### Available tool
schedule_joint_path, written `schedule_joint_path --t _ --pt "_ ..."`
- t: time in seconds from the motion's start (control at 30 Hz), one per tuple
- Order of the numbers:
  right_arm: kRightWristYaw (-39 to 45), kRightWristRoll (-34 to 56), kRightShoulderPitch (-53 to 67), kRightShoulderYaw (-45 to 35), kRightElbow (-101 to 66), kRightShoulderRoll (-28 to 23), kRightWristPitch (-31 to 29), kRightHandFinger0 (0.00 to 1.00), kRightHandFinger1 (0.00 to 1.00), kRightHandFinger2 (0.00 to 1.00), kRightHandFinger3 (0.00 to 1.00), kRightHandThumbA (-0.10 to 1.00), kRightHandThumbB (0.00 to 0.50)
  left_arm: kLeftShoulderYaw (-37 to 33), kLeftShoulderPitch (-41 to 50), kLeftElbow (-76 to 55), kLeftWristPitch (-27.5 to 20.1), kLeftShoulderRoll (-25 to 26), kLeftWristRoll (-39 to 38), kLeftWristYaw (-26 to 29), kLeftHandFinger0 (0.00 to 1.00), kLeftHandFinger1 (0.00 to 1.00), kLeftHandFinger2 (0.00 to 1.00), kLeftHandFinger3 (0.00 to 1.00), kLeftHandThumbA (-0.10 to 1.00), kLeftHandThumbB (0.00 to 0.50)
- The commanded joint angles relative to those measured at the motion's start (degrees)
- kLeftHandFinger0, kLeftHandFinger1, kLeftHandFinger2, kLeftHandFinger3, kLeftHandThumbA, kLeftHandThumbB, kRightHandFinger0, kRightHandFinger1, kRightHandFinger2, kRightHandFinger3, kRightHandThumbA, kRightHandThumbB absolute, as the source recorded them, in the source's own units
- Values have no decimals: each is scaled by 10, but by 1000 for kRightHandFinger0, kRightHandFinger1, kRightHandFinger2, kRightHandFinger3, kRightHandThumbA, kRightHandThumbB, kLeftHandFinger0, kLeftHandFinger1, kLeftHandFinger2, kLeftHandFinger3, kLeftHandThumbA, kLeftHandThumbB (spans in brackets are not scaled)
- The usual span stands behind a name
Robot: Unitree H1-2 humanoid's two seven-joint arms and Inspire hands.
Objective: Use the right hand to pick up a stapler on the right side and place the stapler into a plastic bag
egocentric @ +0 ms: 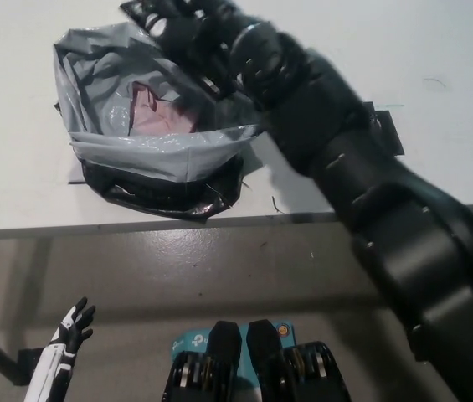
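Note:
My black right hand [187,32] is over the far rim of the open grey plastic bag [161,142], fingers closed around the black stapler [209,77]. Stapler and hand are both black, so the stapler's outline is hard to separate from the fingers. The right arm stretches diagonally from the bottom right across the table and hides the bag's right edge. Something pink [159,113] lies inside the bag. My white left hand [69,335] rests low at the lower left, below the table edge, fingers apart.
A black mat [384,130] lies on the white table [437,50] at the right, mostly hidden by my arm. The table's front edge [136,226] runs across the middle of the picture, with grey floor below it.

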Motion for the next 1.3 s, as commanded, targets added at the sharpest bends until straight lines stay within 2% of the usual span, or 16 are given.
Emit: schedule_joint_path --t 0.0,0.2,0.33,0.4,0.5,0.53,0.63,0.73,0.8,0.87,0.9,0.93,1.0,1.03,1.07,1.27 --pt "-73 -64 -45 50 18 6 -74 0 214 613 680 -100 166 -4 0 -27 5 6 -4 -10 1000 1000 1000 1000 1000 116" --pt "-146 -140 -23 157 55 26 -86 0 162 497 665 -100 198 -13 4 -36 5 -1 -3 -10 1000 1000 1000 1000 1000 166" --pt "-186 -200 -8 238 66 30 -80 1 253 700 819 -100 186 -21 7 -41 5 -5 -2 -11 1000 1000 1000 1000 1000 176" --pt "-207 -233 0 284 71 31 -76 18 238 629 709 -100 209 -27 8 -42 4 -6 -2 -12 1000 1000 1000 1000 1000 178" --pt "-263 -269 11 336 73 26 -77 0 38 399 388 -100 293 -32 8 -46 3 -7 -4 -13 1000 1000 1000 1000 1000 180" --pt "-273 -289 11 362 76 25 -69 0 4 344 434 -100 320 -33 8 -47 2 -7 -2 -12 1000 1000 1000 1000 1000 160" --pt "-302 -319 11 406 80 24 -52 0 0 293 311 -100 310 -34 6 -51 4 -6 2 -11 1000 1000 1000 1000 1000 160" --pt "-368 -365 11 463 80 18 -32 0 0 281 386 -32 345 -37 3 -56 11 -5 8 -11 1000 1000 1000 1000 1000 206" --pt "-381 -373 11 476 82 18 -20 0 0 299 383 52 313 -39 2 -55 10 -5 12 -11 1000 1000 1000 1000 1000 217" --pt "-396 -379 13 493 84 19 -11 0 69 353 344 46 289 -42 2 -57 12 -2 12 -15 1000 1000 1000 1000 1000 224" --pt "-397 -377 14 495 85 19 -13 276 402 673 547 36 279 -44 3 -57 11 -1 12 -17 1000 1000 1000 1000 1000 221" --pt "-393 -372 15 494 85 20 -18 637 687 819 690 135 235 -46 2 -58 11 0 13 -19 1000 1000 1000 1000 1000 221" --pt "-389 -365 16 493 87 20 -20 708 689 789 729 206 238 -48 2 -59 12 2 13 -20 1000 1000 1000 1000 1000 221" --pt "-381 -362 16 492 87 19 -20 943 902 1000 1000 465 285 -50 0 -59 11 2 15 -20 1000 1000 1000 1000 1000 215" --pt "-368 -359 15 490 88 17 -20 1000 1000 1000 1000 569 314 -51 -2 -59 12 3 15 -21 1000 1000 1000 1000 1000 215" --pt "-335 -338 13 462 89 11 -33 1000 1000 1000 1000 582 329 -53 -6 -67 21 7 17 -20 1000 1000 1000 1000 1000 220"
